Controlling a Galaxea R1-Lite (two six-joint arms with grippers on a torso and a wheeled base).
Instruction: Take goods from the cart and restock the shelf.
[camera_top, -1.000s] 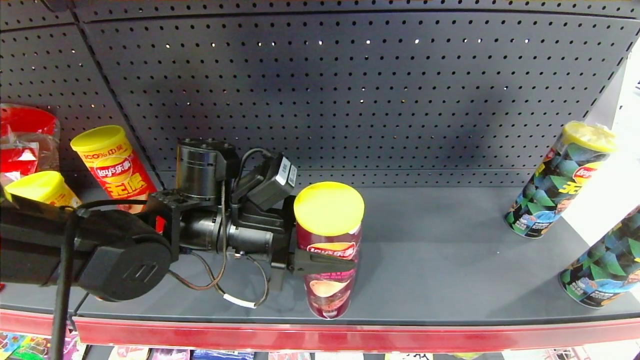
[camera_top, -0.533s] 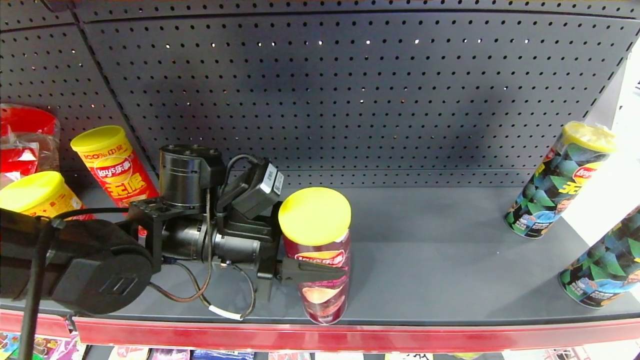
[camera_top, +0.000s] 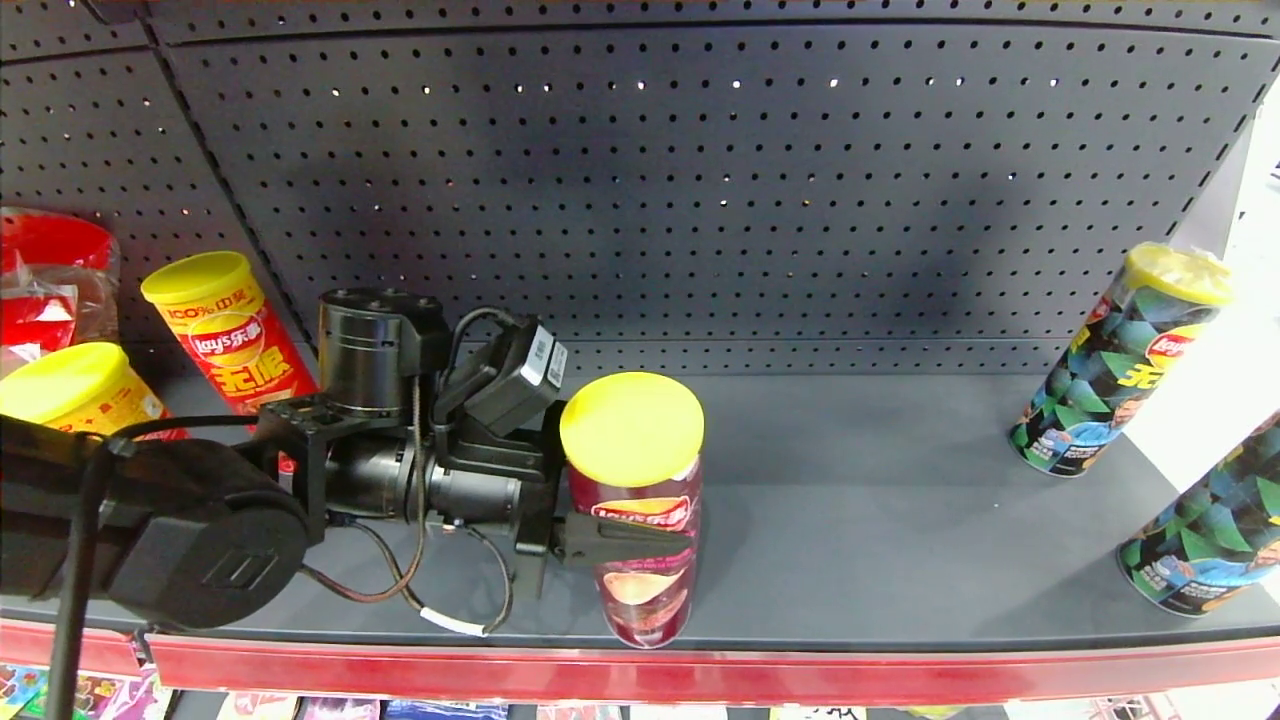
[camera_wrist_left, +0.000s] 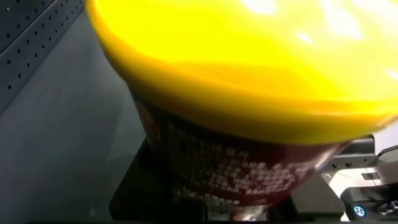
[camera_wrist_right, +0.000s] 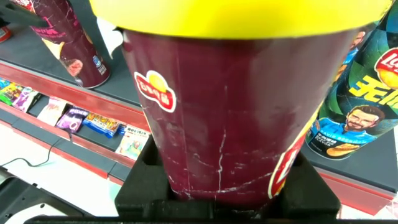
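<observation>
Since 1 s ago the left arm has pulled the maroon can left and toward the front lip; almost no motion in the last half second.

- Far left on the shelf: red bag, yellow can, orange-red can. All are behind or beside the left arm.
- Left gripper comes in from the left and is clamped across the maroon can's mid-body. One finger lies across the near side; the other is hidden behind the can.
- The can is upright, long axis vertical, yellow lid on top. Its base is just behind the red front lip. Can't tell whether it bears on the deck.
- The left wrist view shows the same lid close up, with the can body below it.
- Room: bare deck runs right of the can to two blue-green cans at the far right. There is also depth behind the can to the pegboard. Almost no margin at the front.
- Right gripper is closed low on a second maroon can, jaw blocks on both sides. This can lies roughly parallel to a blue-green can just beside it.
</observation>
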